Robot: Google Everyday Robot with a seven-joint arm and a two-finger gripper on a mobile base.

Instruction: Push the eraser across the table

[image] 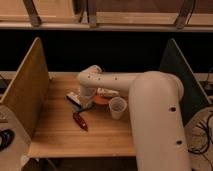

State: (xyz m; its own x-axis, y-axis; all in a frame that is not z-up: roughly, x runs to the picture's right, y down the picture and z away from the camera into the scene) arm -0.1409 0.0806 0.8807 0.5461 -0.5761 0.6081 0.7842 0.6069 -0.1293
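Observation:
The eraser [73, 97], a small white block with dark edges, lies on the light wooden table [60, 137], left of the middle. My gripper [86, 98] hangs down from the white arm [107, 80] right beside the eraser's right end and seems to touch it. The wrist hides the contact. A dark red slender pointed piece [80, 120] lies just in front of the eraser. A blue rounded item [86, 106] sits under the gripper.
A white cup [118, 107] stands right of the gripper, with an orange flat item [101, 100] and a small white item [107, 92] behind it. Upright boards stand at the left end [25, 92] and right end [172, 62]. My arm's large body [155, 125] covers the table's right side.

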